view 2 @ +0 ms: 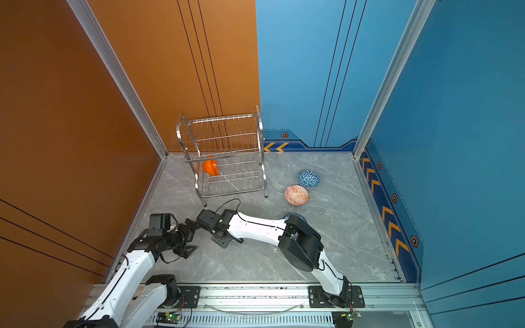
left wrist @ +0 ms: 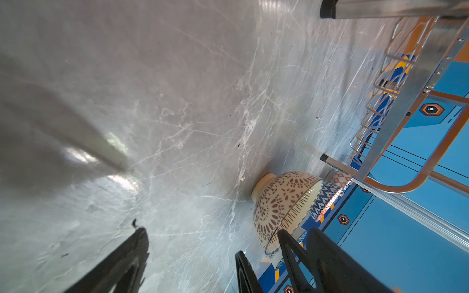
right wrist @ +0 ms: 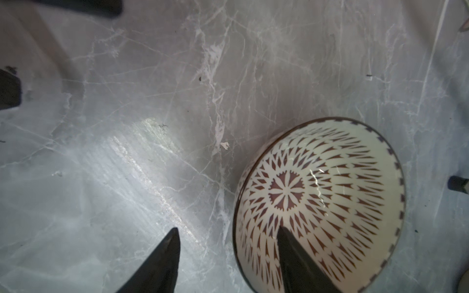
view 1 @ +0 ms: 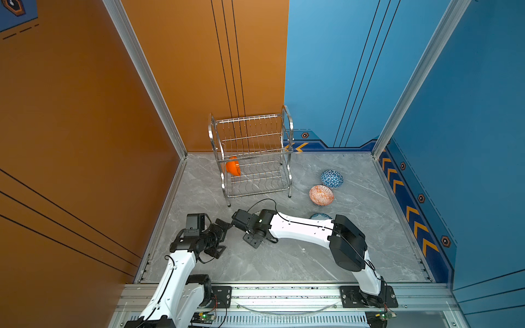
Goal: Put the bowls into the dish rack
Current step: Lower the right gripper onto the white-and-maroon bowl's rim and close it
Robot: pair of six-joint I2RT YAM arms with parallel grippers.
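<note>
We see the dish rack in shiny steel wire, a glossy orange bowl inside it, and beneath it a smooth grey marble-look table.

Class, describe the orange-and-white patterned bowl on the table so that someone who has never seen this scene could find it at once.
Start at the steel dish rack standing at the back of the grey marble table. To its right, two bowls sit close together on the tabletop. Ours is the orange-and-white patterned bowl, nearer the robot; its neighbour, the blue-and-white bowl, is farther back.
</note>
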